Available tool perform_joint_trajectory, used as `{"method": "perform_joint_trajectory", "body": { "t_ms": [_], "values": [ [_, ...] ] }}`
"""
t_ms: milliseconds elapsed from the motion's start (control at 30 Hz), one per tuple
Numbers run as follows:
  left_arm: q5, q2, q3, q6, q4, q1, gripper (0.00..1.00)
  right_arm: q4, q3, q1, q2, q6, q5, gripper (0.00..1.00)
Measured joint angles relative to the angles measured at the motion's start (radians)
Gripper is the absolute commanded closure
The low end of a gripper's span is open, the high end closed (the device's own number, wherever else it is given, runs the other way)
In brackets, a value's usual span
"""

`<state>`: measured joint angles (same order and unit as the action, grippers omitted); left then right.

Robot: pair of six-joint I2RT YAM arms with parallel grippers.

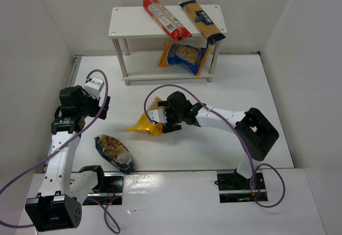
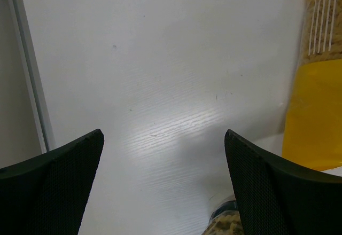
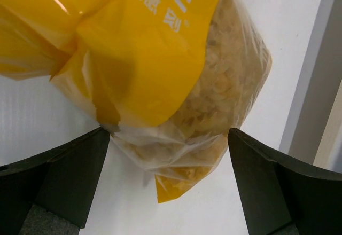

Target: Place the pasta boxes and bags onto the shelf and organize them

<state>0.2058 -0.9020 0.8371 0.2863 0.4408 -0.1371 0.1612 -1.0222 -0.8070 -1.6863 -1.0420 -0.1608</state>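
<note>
The white two-tier shelf [image 1: 128, 20] stands at the back. The long red pack [image 1: 166, 20] and the long yellow-navy pack [image 1: 202, 21] lie on its top board. The blue-yellow bag [image 1: 184, 57] lies on the lower board. The yellow bag with a clear window [image 1: 145, 124] lies on the table; its clear end [image 3: 214, 107] sits between the fingers of my open right gripper [image 1: 161, 118] [image 3: 168, 132]. The dark clear bag of brownish pasta [image 1: 114, 152] lies at the front left. My left gripper [image 1: 102, 107] [image 2: 163, 133] is open and empty above bare table, with that bag's tip [image 2: 222, 221] by its right finger.
White walls enclose the table on the left, back and right. A metal rail [image 2: 32, 85] runs along the left edge. Purple cables [image 1: 176, 88] loop over both arms. The left part of the shelf's top board is bare.
</note>
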Motion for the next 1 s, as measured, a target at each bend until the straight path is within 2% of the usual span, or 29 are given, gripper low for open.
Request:
{"method": "perform_joint_trajectory", "body": {
  "t_ms": [367,467,500,567,600,767,1000],
  "values": [
    [0.000,-0.013,0.000,0.003,0.000,0.000,0.01,-0.031,-0.047,-0.013,-0.082,-0.020,-0.011,0.00],
    [0.000,-0.013,0.000,0.003,0.000,0.000,0.01,-0.051,-0.056,-0.024,-0.108,-0.032,-0.012,0.13],
    [0.000,-0.013,0.000,0.003,0.000,0.000,0.01,-0.054,-0.062,-0.027,-0.117,-0.036,-0.012,0.33],
    [0.000,-0.013,0.000,0.003,0.000,0.000,0.01,-0.064,-0.081,-0.033,-0.137,-0.043,-0.016,0.62],
    [0.000,-0.013,0.000,0.003,0.000,0.000,0.01,-0.064,-0.100,-0.037,-0.151,-0.037,-0.015,1.00],
    [0.000,-0.013,0.000,0.003,0.000,0.000,0.01,-0.069,-0.222,-0.056,-0.234,-0.009,-0.008,1.00],
    [0.000,-0.013,0.000,0.003,0.000,0.000,0.01,-0.086,-0.187,-0.075,-0.201,0.079,0.037,1.00]
  ]
}}
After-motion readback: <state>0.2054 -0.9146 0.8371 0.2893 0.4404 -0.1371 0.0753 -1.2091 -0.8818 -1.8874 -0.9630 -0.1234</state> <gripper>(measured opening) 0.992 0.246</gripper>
